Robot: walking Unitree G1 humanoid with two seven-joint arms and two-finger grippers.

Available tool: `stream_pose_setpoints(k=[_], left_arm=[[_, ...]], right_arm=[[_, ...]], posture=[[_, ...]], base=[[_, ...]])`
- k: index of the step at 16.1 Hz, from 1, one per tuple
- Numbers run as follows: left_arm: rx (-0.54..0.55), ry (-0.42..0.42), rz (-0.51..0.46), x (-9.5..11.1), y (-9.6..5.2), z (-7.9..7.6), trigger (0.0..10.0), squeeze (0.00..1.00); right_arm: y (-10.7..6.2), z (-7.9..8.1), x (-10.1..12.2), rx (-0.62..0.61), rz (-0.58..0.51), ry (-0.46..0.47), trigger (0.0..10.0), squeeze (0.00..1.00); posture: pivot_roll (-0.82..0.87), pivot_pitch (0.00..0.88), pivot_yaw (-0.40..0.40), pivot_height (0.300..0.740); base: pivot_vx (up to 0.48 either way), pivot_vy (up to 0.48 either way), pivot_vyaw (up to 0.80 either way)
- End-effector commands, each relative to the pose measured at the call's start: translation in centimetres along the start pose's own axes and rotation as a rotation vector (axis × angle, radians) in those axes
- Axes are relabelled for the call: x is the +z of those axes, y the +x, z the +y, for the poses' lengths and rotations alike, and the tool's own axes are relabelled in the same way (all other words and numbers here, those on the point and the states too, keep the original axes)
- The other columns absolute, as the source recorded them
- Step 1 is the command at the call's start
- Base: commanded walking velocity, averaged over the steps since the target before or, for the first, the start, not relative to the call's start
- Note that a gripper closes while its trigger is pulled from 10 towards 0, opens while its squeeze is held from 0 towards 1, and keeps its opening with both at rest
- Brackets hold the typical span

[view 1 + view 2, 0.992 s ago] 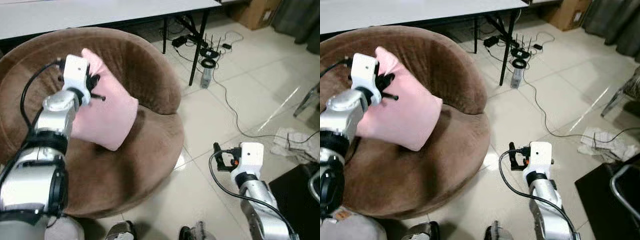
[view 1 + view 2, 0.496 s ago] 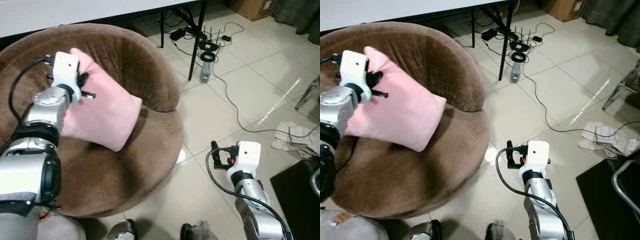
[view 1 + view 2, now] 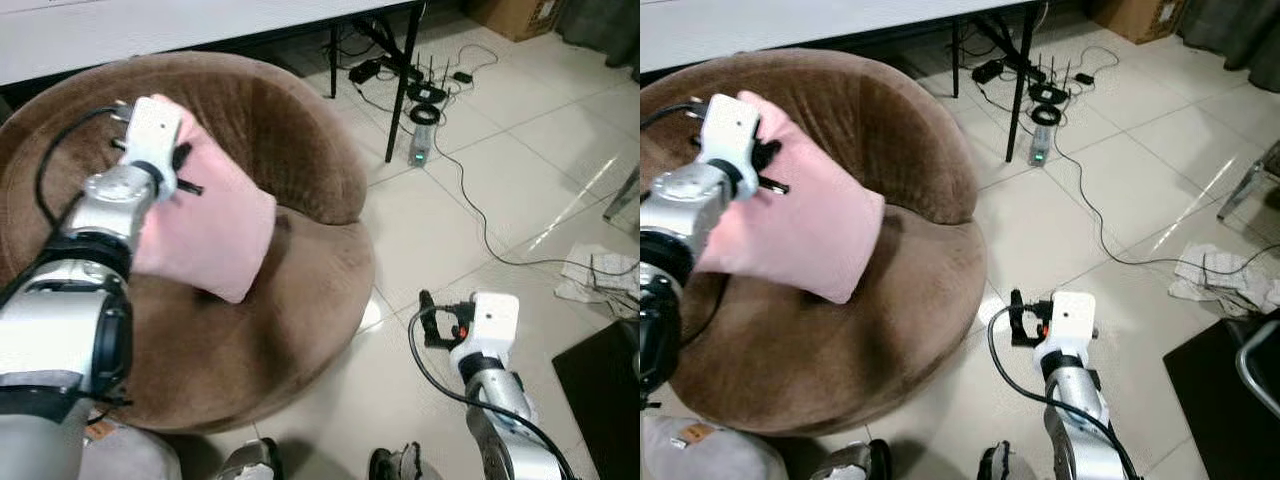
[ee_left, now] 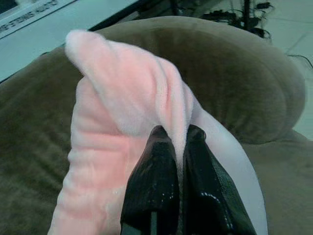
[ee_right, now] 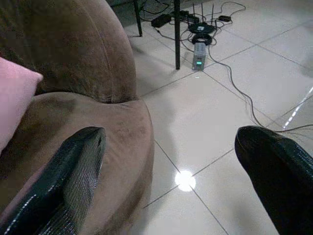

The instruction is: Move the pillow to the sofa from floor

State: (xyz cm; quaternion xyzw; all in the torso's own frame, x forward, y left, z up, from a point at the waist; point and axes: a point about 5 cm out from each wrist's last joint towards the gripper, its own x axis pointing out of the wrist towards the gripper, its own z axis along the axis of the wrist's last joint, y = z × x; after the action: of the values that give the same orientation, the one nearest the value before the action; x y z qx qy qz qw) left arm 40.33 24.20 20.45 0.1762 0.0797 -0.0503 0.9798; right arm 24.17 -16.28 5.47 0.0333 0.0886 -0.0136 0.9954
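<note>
Since a second ago, little has changed with the pillow [image 3: 215, 225]: it still hangs over the seat of the sofa [image 3: 300, 300], pinched at its upper corner by my left gripper [image 3: 178, 170], with the camera view shifting a bit between frames. From the left wrist view, I see the jaws closed tight on a fold of the pink fabric, the two black fingers [image 4: 151, 191] pressed together with the cloth between them. The pillow's lower edge appears to rest on or just above the brown seat cushion, and its upper part leans toward the curved backrest.

My right gripper [image 3: 1018, 317] hovers low over the tiled floor [image 3: 500, 190], just beside the sofa's rounded front edge. In the right wrist view its jaws stand wide apart, holding nothing.

Behind the sofa runs a white table [image 3: 150, 30] on black legs. Near one leg, on the floor, lie a router with antennas [image 3: 432, 90], a small bottle-like item with a green light [image 3: 420, 152], and a black cable [image 3: 480, 220] trailing across the tiles. A crumpled pale cloth [image 3: 600, 278] lies on the floor to the far right, and a cardboard box [image 3: 520, 15] sits at the top edge.
</note>
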Motion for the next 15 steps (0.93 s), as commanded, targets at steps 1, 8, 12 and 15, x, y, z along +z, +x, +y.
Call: stream_pose_setpoints(k=[1, 8, 12, 15], left_arm=[[0.001, 0.038, -0.055, 2.2, 0.3, 0.1, 0.0, 0.0], [-0.016, 0.188, -0.043, 4.3, 0.8, -0.8, 0.0, 0.0], [-0.023, 0.206, -0.03, 4.6, 1.1, -1.7, 0.0, 0.82], [-0.022, 0.228, -0.028, 4.9, 1.3, -2.3, 10.0, 1.0]], right_arm=[[-0.3, 0.1, 0.2, -0.005, -0.015, 0.004, 10.0, 0.0], [-3.0, -0.9, -0.5, -0.08, 0.005, 0.011, 10.0, 0.0], [-4.1, -0.9, -0.8, -0.11, 0.016, 0.021, 10.0, 0.0], [-5.0, -0.9, -1.1, -0.126, 0.032, 0.025, 10.0, 0.0]], posture=[[-0.18, 0.108, 0.06, 0.74], [-0.28, 0.119, 0.094, 0.74], [-0.32, 0.133, 0.112, 0.74], [-0.34, 0.152, 0.117, 0.74]], base=[[0.0, 0.0, 0.0], [0.0, 0.0, 0.0], [0.0, 0.0, 0.0], [0.0, 0.0, 0.0]])
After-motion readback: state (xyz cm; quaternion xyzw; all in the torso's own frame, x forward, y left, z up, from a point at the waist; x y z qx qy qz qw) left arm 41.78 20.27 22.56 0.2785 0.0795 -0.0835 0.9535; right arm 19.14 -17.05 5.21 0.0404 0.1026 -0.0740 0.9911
